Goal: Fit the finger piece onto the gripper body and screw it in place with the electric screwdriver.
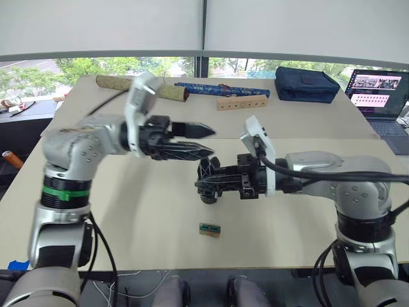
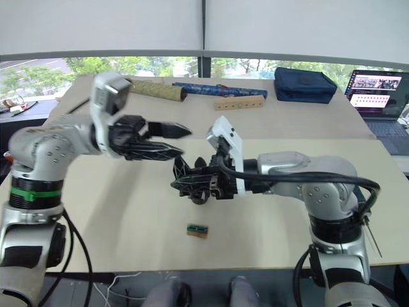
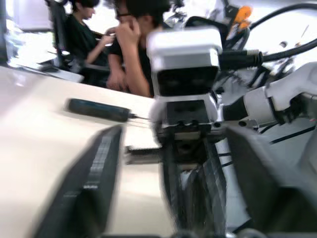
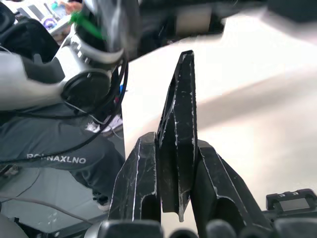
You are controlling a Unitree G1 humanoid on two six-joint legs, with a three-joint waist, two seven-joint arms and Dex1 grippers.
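Wedge of flat black pointed plastic, the finger piece (image 4: 177,134), sat pinched upright in the right gripper (image 4: 174,196) jaws above the bench (image 1: 147,224). The left gripper (image 1: 208,142) jaws stood spread, holding nothing. Seating it squarely on the black block-shaped gripper body (image 1: 211,176) probably needed a slow, aligned approach.

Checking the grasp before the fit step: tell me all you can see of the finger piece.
The finger piece is a flat black wedge of scuffed, plastic-looking material, tapering to a narrow tip. It is clamped between the jaws of the right gripper, standing out past them tip first. In the head views it is held above the table, pointing upward. Only the right gripper touches it; whether it meets anything else cannot be told.
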